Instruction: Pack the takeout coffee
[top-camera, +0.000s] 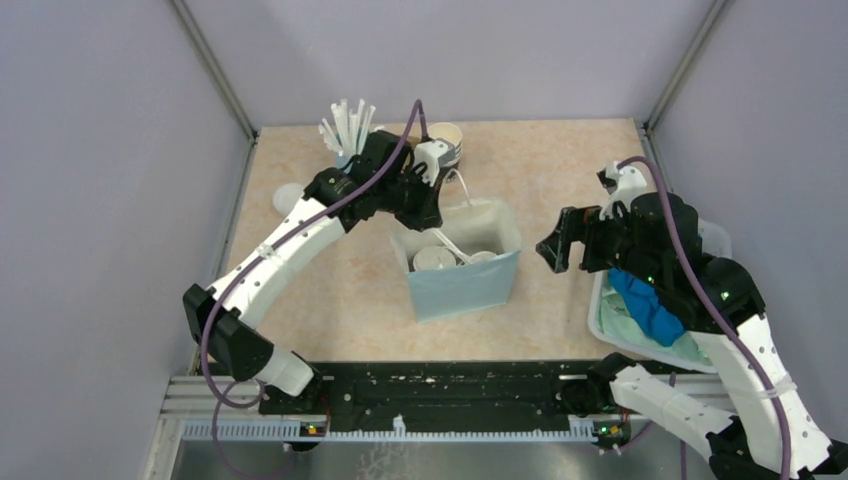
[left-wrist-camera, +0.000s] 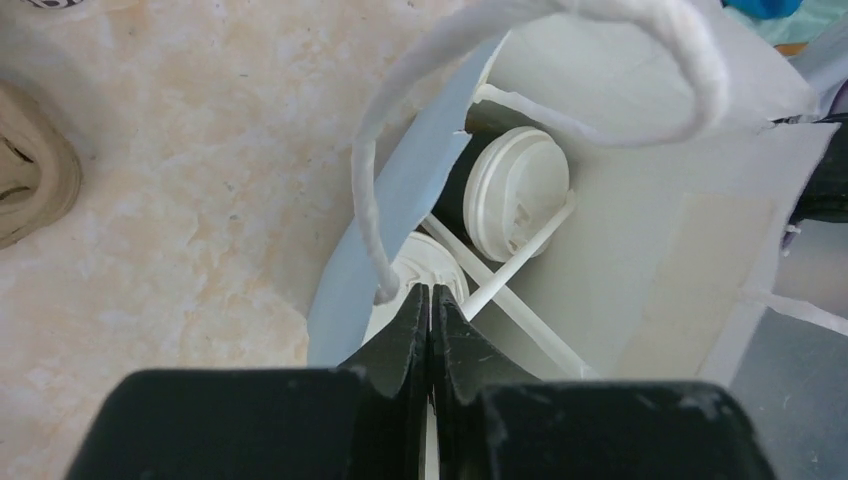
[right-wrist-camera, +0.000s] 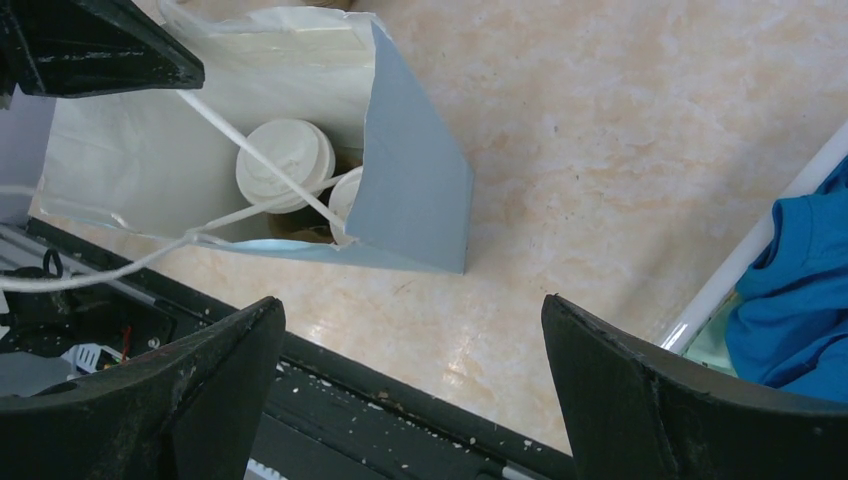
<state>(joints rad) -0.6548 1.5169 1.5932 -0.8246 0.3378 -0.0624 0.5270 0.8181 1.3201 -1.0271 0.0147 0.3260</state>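
A light blue paper bag (top-camera: 465, 285) stands open mid-table. Two takeout coffee cups sit inside it, dark brown with white lids (top-camera: 434, 258) (top-camera: 483, 257). The left wrist view shows one lid (left-wrist-camera: 515, 195) tipped toward the camera and the other (left-wrist-camera: 430, 265) just past the fingertips. My left gripper (top-camera: 428, 212) hangs over the bag's back rim, shut on a thin white straw (right-wrist-camera: 260, 160) that slants down between the cups. The bag's white rope handle (left-wrist-camera: 365, 190) loops beside it. My right gripper (top-camera: 553, 250) (right-wrist-camera: 412, 300) hovers right of the bag, open and holding nothing.
A light blue cup of white straws (top-camera: 345, 135) and a stack of brown cups (top-camera: 450, 140) stand at the back. A loose white lid (top-camera: 288, 197) lies at the left. A white bin (top-camera: 600, 310) with blue cloth (top-camera: 645, 305) sits under the right arm.
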